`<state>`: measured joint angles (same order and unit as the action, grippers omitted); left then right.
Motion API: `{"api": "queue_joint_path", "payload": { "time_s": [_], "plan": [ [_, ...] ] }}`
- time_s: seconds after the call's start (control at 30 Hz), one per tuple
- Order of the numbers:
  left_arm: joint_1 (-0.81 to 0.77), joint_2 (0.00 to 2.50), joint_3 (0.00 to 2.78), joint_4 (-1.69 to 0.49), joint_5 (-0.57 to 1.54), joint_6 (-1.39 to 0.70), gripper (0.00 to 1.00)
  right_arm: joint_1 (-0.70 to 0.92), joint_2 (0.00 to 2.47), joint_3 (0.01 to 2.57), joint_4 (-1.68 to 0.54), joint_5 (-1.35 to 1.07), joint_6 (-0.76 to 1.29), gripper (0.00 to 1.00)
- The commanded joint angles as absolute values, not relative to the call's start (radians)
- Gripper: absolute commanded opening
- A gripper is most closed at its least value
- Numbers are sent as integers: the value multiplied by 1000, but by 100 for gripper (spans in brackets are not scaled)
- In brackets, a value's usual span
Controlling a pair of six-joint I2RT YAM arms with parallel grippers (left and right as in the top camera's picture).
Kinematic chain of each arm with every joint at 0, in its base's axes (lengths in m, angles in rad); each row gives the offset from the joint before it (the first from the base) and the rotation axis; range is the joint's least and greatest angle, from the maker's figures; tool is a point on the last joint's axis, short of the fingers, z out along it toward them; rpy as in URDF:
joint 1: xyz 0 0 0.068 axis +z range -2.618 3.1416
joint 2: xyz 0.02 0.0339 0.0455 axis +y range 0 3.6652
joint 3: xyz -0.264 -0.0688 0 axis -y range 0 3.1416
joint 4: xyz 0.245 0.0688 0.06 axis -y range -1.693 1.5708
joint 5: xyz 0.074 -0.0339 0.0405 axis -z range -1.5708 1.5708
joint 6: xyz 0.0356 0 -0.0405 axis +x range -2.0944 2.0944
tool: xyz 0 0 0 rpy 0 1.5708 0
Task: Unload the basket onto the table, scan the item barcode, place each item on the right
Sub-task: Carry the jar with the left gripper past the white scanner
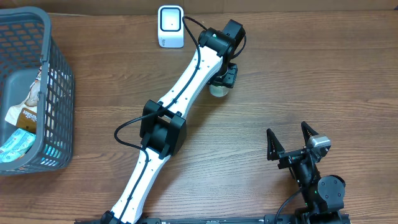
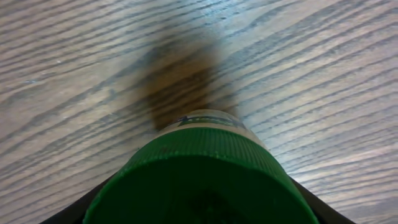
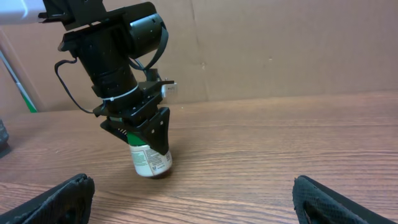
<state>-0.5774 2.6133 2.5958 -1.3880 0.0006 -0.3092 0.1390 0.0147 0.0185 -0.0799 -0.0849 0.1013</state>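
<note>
Bottle [image 3: 151, 159] sits near-upright, long axis roughly vertical with a slight tilt, green cap up and base toward the desk [image 3: 280, 149], near the scanner [image 1: 170, 26], to its right. Left fingers [image 3: 159, 129] grasp its upper end. Right fingers [image 1: 272, 148] are spread wide, holding nothing.

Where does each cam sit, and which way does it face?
Overhead: above the table, facing straight down; shows basket, scanner, left arm, left hand on the bottle, and the open right hand.
Left wrist: on the left arm, looking down past the bottle's green cap to the wood; own finger edges at the bottom corners.
Right wrist: low, facing level at the left hand and bottle, wall behind; own fingertips at the bottom corners.
Shared: all three show the bottle.
</note>
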Motion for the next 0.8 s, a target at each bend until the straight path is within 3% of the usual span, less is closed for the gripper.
{"api": "queue_joint_path", "payload": {
  "time_s": [0.0,0.63,0.77],
  "plan": [
    [-615,2630,2588,-1388,35,-326,34,143,3,8,-75,-76,101,100],
    [-767,2630,2574,-1387,-50,-339,36,143,3,8,-75,-76,101,100],
    [-767,2630,2574,-1387,-51,-338,40,143,3,8,-75,-76,101,100]
  ]
}}
